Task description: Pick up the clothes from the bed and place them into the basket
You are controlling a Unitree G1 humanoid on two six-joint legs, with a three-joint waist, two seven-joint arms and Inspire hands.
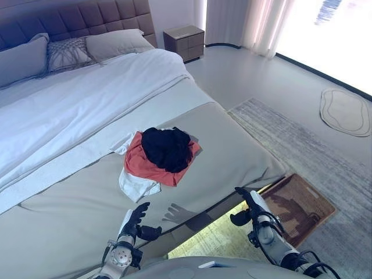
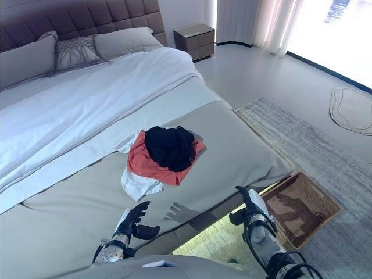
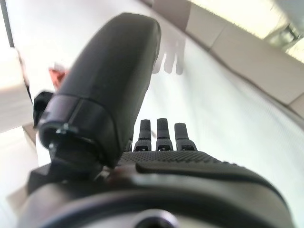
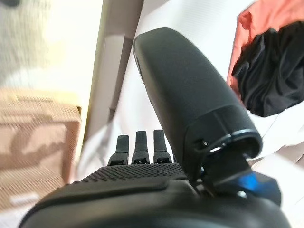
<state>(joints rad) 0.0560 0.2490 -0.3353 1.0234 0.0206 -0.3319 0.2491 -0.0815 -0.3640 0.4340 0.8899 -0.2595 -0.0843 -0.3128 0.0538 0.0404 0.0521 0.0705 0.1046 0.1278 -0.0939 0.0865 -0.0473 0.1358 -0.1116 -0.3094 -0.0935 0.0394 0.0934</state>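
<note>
A pile of clothes lies on the bed's beige cover near its foot: a black garment point(image 1: 168, 148) on top of an orange one point(image 1: 152, 167), with a white one point(image 1: 135, 185) under both. The woven brown basket point(image 1: 299, 206) stands on the floor beside the bed's corner. My left hand point(image 1: 135, 222) hovers over the near edge of the bed, short of the pile, fingers straight and empty. At the bed's near edge, close to the basket, my right hand point(image 1: 250, 204) is open too. In the right wrist view the black garment point(image 4: 268, 80) and orange garment point(image 4: 259, 23) show past the thumb.
The bed point(image 1: 70, 110) carries a white duvet and pillows point(image 1: 70, 52) at the headboard. A bedside cabinet point(image 1: 184, 40) stands in the far corner. A grey rug point(image 1: 302, 145) covers the floor by the bed, with a small oval mat point(image 1: 344, 111) near the window.
</note>
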